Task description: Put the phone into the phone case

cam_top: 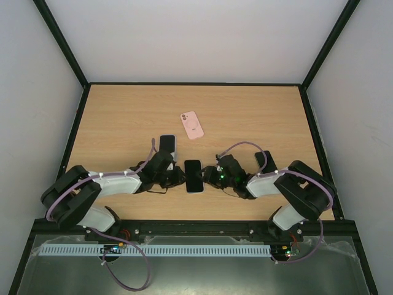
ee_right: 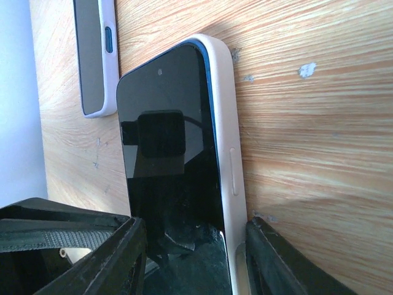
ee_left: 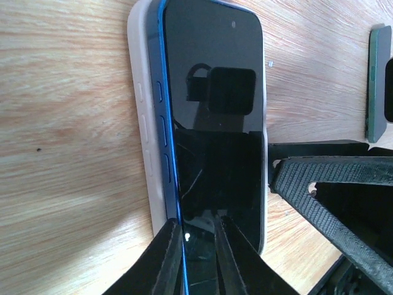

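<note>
Since the phone [cam_top: 193,176] is a flat slab of glass and metal, I judge it stiff, fairly heavy for its bulk, slick on the screen, and apt to scratch or crack if forced. It lies at the centre of the top view, screen up, half seated in the white phone case [ee_left: 139,123]. In the left wrist view its blue side rail rides above the case wall along the left of the frame, while the opposite long edge looks tucked in. The case looks like a softer shell with some give, so its rim should flex enough to let the rail snap down. The best purchase, I think, is across the case's long sides to steady it, with downward pressure on the raised rail near the screen's border (not on the middle of the glass).

The right end effector [ee_right: 195,228] is moderately spread and straddles the case's right long edge. One finger is against the white side wall and the other over the phone's screen. The left end effector [ee_left: 196,224] has its fingers [ee_left: 164,264] only a sliver apart, tips over the raised blue rail at the bottom of its frame. Whether they pinch anything I cannot tell.

The tabletop [cam_top: 123,110] is smooth, pale wood-grain laminate, so the case could slide if pushed sideways. White walls and black frame posts close in the sides and back. A second cased phone [cam_top: 167,146] lies just above the left wrist, a pink case [cam_top: 191,125] further up the frame, and a dark phone [cam_top: 265,161] by the right arm.
</note>
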{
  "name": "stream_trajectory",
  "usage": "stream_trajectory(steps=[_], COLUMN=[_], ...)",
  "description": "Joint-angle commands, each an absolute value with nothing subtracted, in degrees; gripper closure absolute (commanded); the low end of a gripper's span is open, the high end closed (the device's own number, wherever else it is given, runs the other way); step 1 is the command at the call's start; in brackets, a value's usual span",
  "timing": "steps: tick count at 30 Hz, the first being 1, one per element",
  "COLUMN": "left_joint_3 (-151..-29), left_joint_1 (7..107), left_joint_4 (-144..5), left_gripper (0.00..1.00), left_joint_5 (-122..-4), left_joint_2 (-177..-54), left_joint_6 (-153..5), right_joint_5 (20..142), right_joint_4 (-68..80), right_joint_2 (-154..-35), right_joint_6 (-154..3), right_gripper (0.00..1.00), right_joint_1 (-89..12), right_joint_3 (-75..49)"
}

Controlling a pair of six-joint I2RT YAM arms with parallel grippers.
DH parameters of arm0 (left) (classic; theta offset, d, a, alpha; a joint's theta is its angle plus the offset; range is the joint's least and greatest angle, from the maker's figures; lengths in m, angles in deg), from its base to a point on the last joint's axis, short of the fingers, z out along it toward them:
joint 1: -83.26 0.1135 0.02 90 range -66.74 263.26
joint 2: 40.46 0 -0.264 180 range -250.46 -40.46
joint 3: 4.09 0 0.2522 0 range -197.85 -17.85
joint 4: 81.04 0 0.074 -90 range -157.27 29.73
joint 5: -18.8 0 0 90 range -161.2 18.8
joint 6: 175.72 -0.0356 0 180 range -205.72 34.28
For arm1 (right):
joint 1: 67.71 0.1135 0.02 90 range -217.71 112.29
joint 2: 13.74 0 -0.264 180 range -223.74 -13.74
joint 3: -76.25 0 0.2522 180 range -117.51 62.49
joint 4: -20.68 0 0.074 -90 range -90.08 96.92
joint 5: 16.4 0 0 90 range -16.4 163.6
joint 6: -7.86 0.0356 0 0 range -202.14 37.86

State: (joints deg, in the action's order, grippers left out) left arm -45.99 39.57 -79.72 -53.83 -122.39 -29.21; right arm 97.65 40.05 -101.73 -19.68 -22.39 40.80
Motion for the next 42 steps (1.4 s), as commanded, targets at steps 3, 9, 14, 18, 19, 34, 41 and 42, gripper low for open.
stream_trajectory(steps=[3,9,14,18,19,34,41,42], left_joint_3=[-45.9,-44.22,-43.86,-43.63,-43.41,-43.19,-41.97,-41.67], left_joint_1=[39.75,39.75,39.75,39.95,39.93,40.04,42.27,42.98], left_joint_4=[-79.33,-81.2,-80.12,-80.52,-81.22,-80.82,-79.53,-79.37], left_gripper=[0.87,0.88,0.84,0.82,0.81,0.8,0.75,0.73], left_joint_5=[-53.97,-51.07,-51.65,-50.06,-49.26,-49.22,-49.07,-48.81], left_joint_2=[-122.81,-121.71,-119.06,-118.4,-118.11,-118.06,-115.63,-114.72], left_joint_6=[-31.58,-31.4,-31.67,-30.99,-30.69,-30.53,-29.57,-29.48], right_joint_5=[103.69,105.58,107.95,106.89,106.71,101.39,100.32,100.81], right_joint_4=[46.31,50.73,54.67,55.4,55.55,49.92,48.82,49.47], right_joint_2=[-102.18,-99.57,-98.6,-98.98,-99.42,-104.63,-103.58,-103.33], right_joint_6=[-16.29,-14.19,-12.06,-10.68,-10.39,-13.44,-15.11,-15.22], right_gripper=[0.55,0.55,0.55,0.55,0.55,0.73,0.91,0.92], right_joint_1=[-22.29,-22.15,-21.81,-19.08,-18.42,-17.56,-17.55,-17.59], right_joint_3=[40.42,41.68,41.61,41.92,41.91,40.07,40.69,40.77])
